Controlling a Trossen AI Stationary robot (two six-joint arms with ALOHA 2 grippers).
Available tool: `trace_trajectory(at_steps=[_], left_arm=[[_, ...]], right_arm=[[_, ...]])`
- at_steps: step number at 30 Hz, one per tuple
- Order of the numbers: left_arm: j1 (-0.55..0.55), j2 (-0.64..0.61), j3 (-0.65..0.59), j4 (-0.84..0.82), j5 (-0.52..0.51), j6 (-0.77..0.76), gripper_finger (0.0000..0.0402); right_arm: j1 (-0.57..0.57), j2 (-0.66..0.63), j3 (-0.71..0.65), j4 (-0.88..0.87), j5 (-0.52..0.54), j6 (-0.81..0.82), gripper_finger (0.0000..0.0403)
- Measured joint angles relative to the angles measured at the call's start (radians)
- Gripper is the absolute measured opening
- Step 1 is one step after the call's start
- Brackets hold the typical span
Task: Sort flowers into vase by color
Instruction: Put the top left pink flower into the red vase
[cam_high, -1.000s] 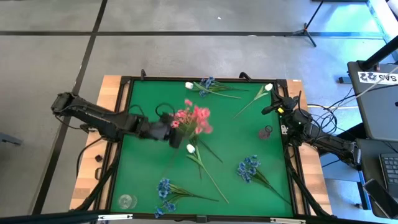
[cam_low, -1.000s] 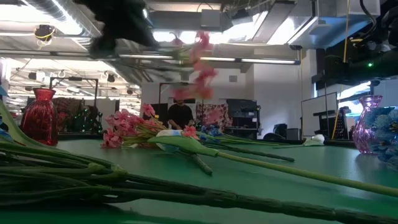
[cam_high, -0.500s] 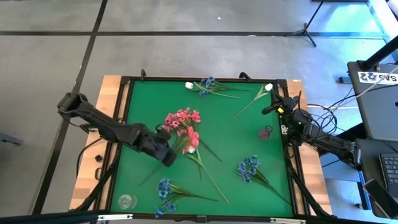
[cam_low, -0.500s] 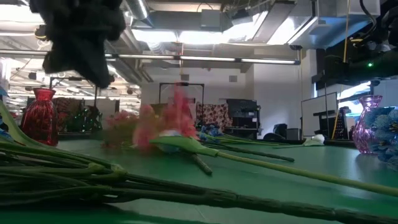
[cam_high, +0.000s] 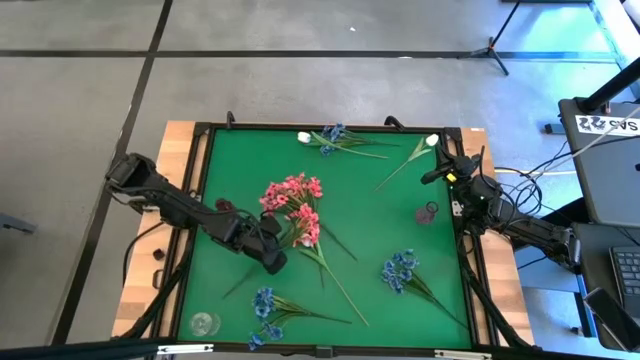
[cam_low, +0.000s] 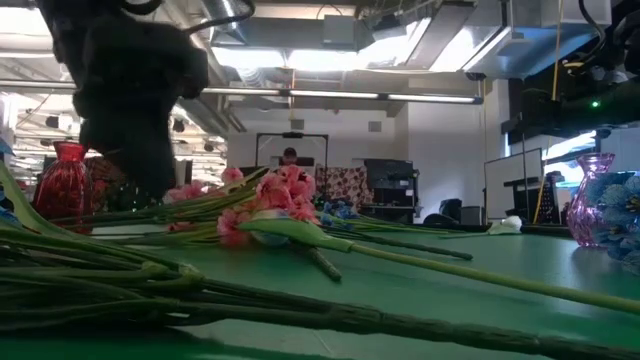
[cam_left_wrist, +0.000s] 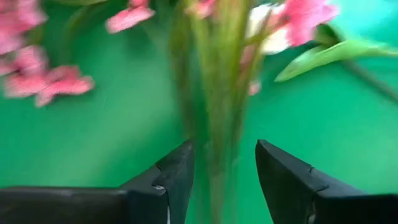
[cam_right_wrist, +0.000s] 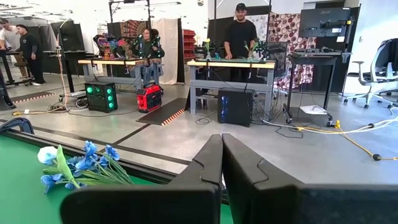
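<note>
left tool (cam_left_wrist: 224, 180) apart astride pink flowers' stems (cam_left_wrist: 217, 93), only in wrist view

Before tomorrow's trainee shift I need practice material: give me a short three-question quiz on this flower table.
1. True or false: the left gripper clamps the pink flowers.
2. Which gripper is shut: left or right?
3. The pink vase stands: A) near the right gripper B) beside the clear vase C) at mat centre.

Key: 1 false, its fingers stand apart around the stems; 2 right; 3 A.
</note>
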Motion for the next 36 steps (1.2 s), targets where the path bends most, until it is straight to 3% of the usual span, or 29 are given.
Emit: trace_trajectory(at_steps=[8,14,24,29,34,36], left_arm=[[0.034,0.001,-0.100,0.109,-0.057,0.029,0.0185],[0.039,0.005,-0.185,0.346,-0.012,0.191,0.0177],[0.039,0.007,-0.242,0.349,-0.050,0.232,0.0167],[0.039,0.007,-0.243,0.348,-0.043,0.213,0.0117],[0.039,-0.007,-0.236,0.342,-0.049,0.215,0.0020],[0.039,-0.030,-0.219,0.343,-0.049,0.237,0.0010]], right_arm=[[0.000,0.000,0.000,0.000,0.000,0.000,0.0012],[0.000,0.000,0.000,0.000,0.000,0.000,0.0012],[0.000,0.000,0.000,0.000,0.000,0.000,0.0012],[0.000,0.000,0.000,0.000,0.000,0.000,0.0012],[0.000,0.000,0.000,0.000,0.000,0.000,0.0012],[0.000,0.000,0.000,0.000,0.000,0.000,0.0012]])
